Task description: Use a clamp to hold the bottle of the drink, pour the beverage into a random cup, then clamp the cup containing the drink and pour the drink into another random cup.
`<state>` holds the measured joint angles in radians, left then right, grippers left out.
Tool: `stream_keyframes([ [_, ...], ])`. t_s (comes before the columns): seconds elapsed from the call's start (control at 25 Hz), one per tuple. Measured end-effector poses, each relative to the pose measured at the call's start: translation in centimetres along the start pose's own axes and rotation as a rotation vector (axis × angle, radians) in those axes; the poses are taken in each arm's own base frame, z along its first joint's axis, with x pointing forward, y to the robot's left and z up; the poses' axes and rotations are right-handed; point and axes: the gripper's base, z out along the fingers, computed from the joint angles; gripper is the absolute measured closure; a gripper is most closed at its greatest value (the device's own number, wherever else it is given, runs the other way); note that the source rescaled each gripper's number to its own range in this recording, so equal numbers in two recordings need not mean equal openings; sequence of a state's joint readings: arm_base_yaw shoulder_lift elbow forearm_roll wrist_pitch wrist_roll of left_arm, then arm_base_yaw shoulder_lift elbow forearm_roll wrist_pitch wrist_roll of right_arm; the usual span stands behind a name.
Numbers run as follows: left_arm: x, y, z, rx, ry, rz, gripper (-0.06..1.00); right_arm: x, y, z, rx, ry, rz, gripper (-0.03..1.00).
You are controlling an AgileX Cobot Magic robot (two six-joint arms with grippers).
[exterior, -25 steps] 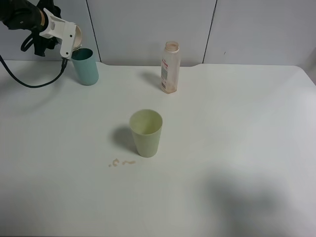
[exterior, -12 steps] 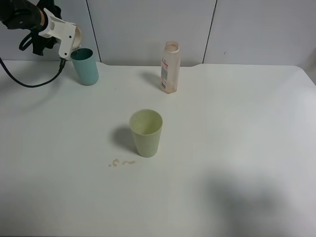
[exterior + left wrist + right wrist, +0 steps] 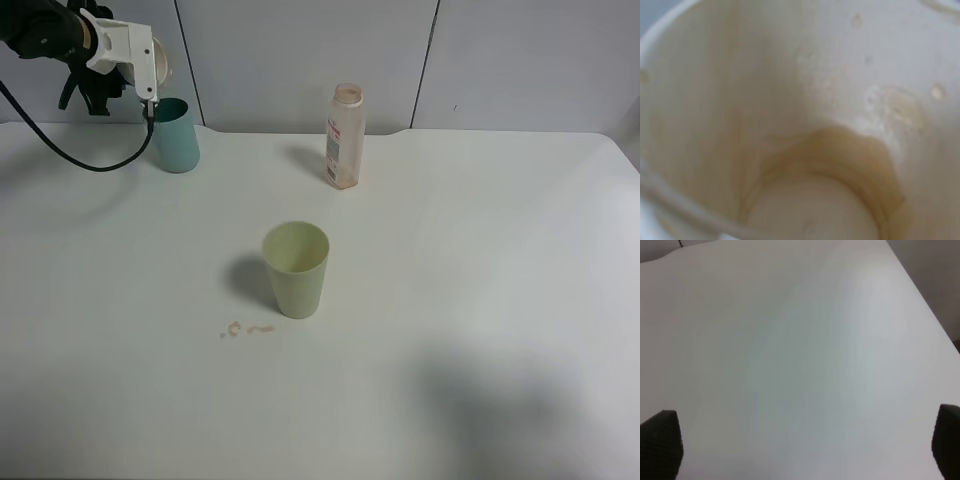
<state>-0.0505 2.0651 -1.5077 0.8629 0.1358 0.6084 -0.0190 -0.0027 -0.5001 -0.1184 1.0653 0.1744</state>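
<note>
- The cup containing the drink [image 3: 805, 115], its pale inner wall streaked with thin brown, tea-coloured beverage [image 3: 850, 160], is seen held high at the far left corner of the white table [image 3: 480, 300], tipped on its side above the rim of the plain teal-green plastic tumbler [image 3: 175, 135]; only its rim is glimpsed in the high view, beside the white jaws.
- The left clamp [image 3: 148, 68], a white-jawed gripper on a thick black arm trailing a black cable [image 3: 70, 155], is shown pinched tight on that cup.
- In the left wrist view, the frame is filled by the cup's inside, where a brown ring of liquid is gathered near the bottom and droplets are dotted on the wall.
- A small tan spill [image 3: 246, 328] is marked on the tabletop, just in front of the pale yellow-green tumbler [image 3: 296, 268], which is stood upright near the middle.
- The small clear plastic bottle with the red-and-white label [image 3: 345, 137] is stood upright and uncapped at the back of the table, well apart from both tumblers.
- The right clamp [image 3: 800, 445] is pictured only in its own wrist view, its two dark fingertips [image 3: 660, 442] spread wide over bare table, nothing between them.
</note>
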Motion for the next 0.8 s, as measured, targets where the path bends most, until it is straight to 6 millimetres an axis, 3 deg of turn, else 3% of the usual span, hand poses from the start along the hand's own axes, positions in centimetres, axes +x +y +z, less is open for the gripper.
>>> stream_keyframes([
  [0.44, 2.3, 1.0, -0.6, -0.03, 0.029, -0.493, 0.94, 0.0, 0.0, 0.0, 0.0, 0.0, 0.0, -0.03],
  [0.8, 4.3, -0.7, -1.1, -0.005, 0.022, -0.656, 0.94, 0.0, 0.0, 0.0, 0.0, 0.0, 0.0, -0.03],
])
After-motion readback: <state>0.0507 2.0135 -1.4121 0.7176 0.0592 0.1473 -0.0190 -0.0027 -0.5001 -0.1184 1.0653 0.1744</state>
